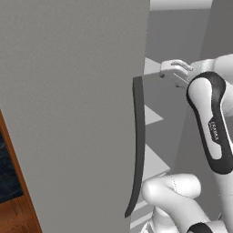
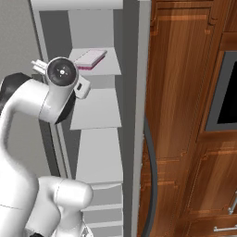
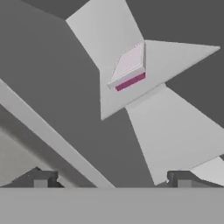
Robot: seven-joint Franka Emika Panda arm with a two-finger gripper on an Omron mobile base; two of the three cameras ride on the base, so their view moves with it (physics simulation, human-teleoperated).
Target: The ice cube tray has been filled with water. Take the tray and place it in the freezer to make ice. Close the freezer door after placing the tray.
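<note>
Gripper (image 3: 112, 181) hanging empty, fingers spread apart, facing into freezer (image 2: 55, 28) interior. Ice cube tray (image 3: 128, 66) lying flat on upper white shelf (image 2: 99, 69), well apart from gripper, pink rim edge showing toward camera. Freezer door (image 1: 68, 113) standing open, dark curved handle (image 1: 138, 145) along its edge. Wood cabinets (image 2: 185, 115) flanking freezer on right.

The left base view sits close to the closed door beside the open freezer, facing its outer face and dark handle (image 1: 138, 145). The right base view looks into the freezer (image 2: 99, 139) at its white shelves (image 2: 97, 111), shared with the rolled hand view, which looks in from outside.
</note>
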